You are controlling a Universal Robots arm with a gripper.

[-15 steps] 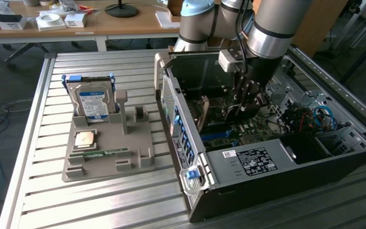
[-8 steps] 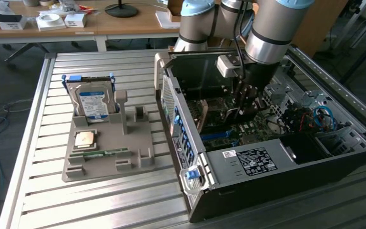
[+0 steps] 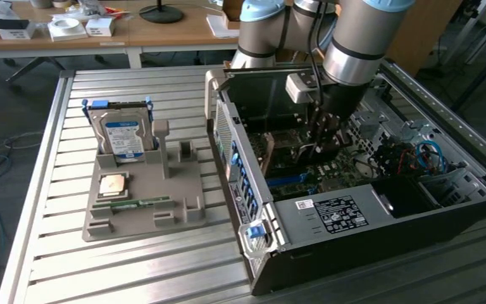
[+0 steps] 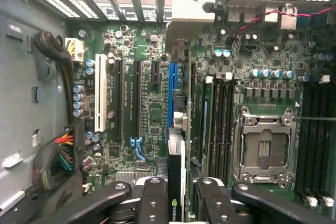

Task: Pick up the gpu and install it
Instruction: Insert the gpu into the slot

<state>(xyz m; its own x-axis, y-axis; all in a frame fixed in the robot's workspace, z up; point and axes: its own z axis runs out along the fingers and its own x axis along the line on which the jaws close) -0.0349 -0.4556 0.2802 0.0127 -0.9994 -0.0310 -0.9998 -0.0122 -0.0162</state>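
My gripper (image 4: 176, 184) reaches down into the open computer case (image 3: 328, 215), over the motherboard (image 4: 147, 114). It is shut on the gpu (image 4: 176, 163), a thin dark card seen edge-on between the two black fingers (image 4: 155, 195), with a green logo on its edge. The card runs in line with the long blue slot (image 4: 172, 90) on the board and its far end lies near that slot; I cannot tell whether it touches. In the exterior view the gripper (image 3: 323, 139) hangs low inside the case near the board's middle.
An empty processor socket (image 4: 264, 150) and black memory slots (image 4: 218, 124) lie beside the blue slot. A cable bundle (image 4: 63, 150) runs along the case wall. Outside, a grey holder (image 3: 142, 196) carries a hard drive (image 3: 124, 136), a processor chip (image 3: 112, 185) and a green memory stick (image 3: 133, 204).
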